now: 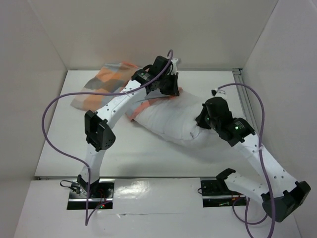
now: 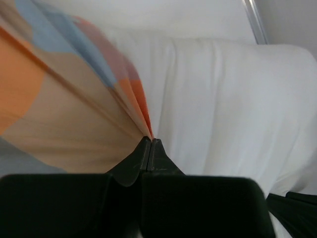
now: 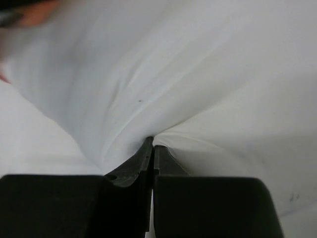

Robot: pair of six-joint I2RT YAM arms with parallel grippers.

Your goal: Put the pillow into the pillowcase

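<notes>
Left wrist: left jaws tight on pillowcase (image 2: 74,99) edge, pillow (image 2: 223,99) alongside; right jaws tight on pillow.

the pillow (image 1: 168,124) lies across the middle of the worktop (image 1: 143,158), slanting from far left to near right. the pillowcase (image 1: 101,87) lies behind it and to its left, towards the far left corner, its right edge meeting the pillow's far end. my left claw (image 1: 168,88) sits over that meeting place, pinched on the pillowcase edge, pillowcase to its left, pillow to its right. my right claw (image 1: 202,124) is at the pillow's near right end, pinched on a fold of it. my claws are well apart, the pillow between them.
</notes>
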